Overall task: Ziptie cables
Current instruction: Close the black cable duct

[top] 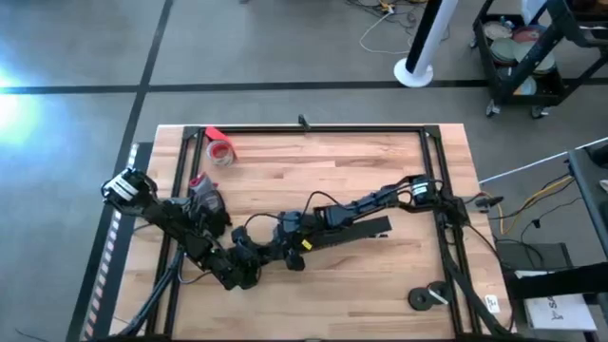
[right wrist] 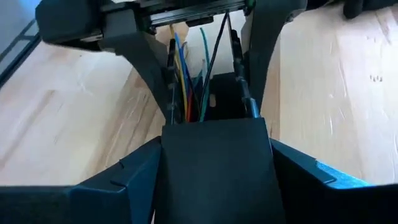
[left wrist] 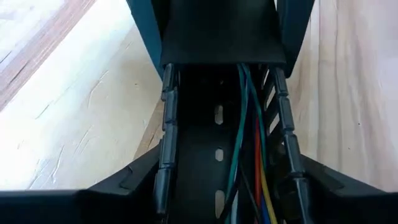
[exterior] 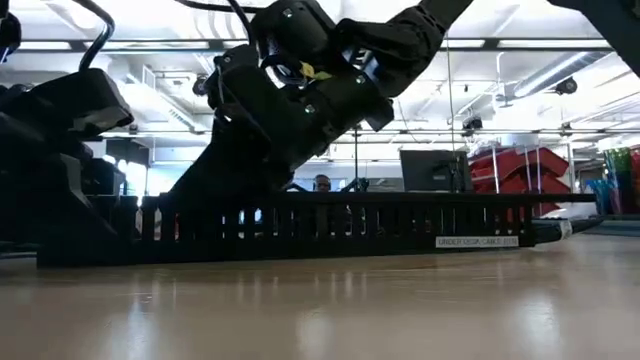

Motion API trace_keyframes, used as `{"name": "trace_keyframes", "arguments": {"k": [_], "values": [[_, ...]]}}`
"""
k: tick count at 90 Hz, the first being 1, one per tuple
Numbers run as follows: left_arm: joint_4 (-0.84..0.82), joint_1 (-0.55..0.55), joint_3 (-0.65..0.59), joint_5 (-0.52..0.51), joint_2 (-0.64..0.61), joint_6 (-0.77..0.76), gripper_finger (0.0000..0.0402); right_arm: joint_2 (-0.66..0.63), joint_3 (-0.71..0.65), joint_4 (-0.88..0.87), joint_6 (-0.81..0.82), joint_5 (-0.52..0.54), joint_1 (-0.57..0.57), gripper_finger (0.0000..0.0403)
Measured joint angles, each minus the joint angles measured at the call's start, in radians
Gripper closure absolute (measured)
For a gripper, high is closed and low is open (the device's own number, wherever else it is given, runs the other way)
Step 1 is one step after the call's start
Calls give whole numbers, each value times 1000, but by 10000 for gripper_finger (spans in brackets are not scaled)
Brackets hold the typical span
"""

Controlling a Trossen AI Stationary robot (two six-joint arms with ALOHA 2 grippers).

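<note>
The cables (left wrist: pixel 245 143) are a bundle of green, red, yellow and blue wires lying inside a black slotted channel (left wrist: pixel 205 155) at the table's middle. My left gripper (top: pixel 249 258) and my right gripper (top: pixel 290 242) meet there, facing each other along the channel. The left gripper (left wrist: pixel 227 174) is shut on the channel's open part. Farther along, the right gripper (right wrist: pixel 216 149) is shut on a part covered by a flat black lid (right wrist: pixel 214 174), with the cables (right wrist: pixel 189 93) coming out beyond it. The ziptie is out of view. My left gripper clasps the channel between its two fingers, one on the outside of each slotted side wall (left wrist: pixel 165 168). The fingers lie across the channel, and the cables run between them. My right gripper has the lidded stretch of the channel (right wrist: pixel 186 143) between its two fingers, one at each side edge. The lid fills the whole gap and hides the cables there.
A long black slotted channel (exterior: pixel 300 228) lies on the table. A red tape roll (top: pixel 220 150) sits at the far left and black rolls (top: pixel 427 296) at the near right. Black frame rails (top: pixel 313 129) border the table. A person (exterior: pixel 320 183) is beyond it.
</note>
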Motion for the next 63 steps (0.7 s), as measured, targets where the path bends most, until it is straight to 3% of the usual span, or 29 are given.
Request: {"name": "trace_keyframes", "arguments": {"k": [36, 63], "values": [[22, 4, -15, 0, 0, -9, 180, -29, 7, -89, -125, -25, -4, 157], [17, 4, -17, -1, 0, -17, 181, -52, 5, -133, -161, 5, -3, 113]]}}
